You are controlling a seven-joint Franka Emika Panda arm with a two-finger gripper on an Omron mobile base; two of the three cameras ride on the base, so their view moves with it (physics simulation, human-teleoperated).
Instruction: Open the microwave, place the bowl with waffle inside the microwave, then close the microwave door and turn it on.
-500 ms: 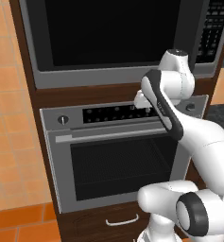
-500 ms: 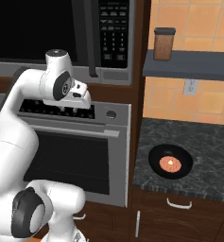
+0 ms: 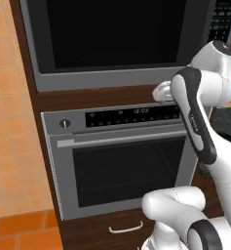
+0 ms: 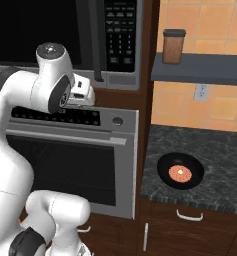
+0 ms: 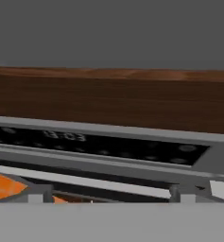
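Your gripper point(image 4: 90, 95) is hovering just below the shut microwave door point(image 4: 40, 35), near its handle point(image 4: 96, 45); finger spread can't be told.

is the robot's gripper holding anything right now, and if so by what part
Cannot be told for sure, but probably nothing. The bowl with the waffle sits on the counter, and the microwave door is shut; the fingers are hidden.

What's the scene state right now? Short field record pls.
microwave door: shut, handle untouched
hand: in front of the wood strip between microwave and oven, holding nothing; open or shut unclear
bowl: on the dark counter, right of the oven
waffle: inside the bowl
jar: on the shelf above the counter
task progress: no step done
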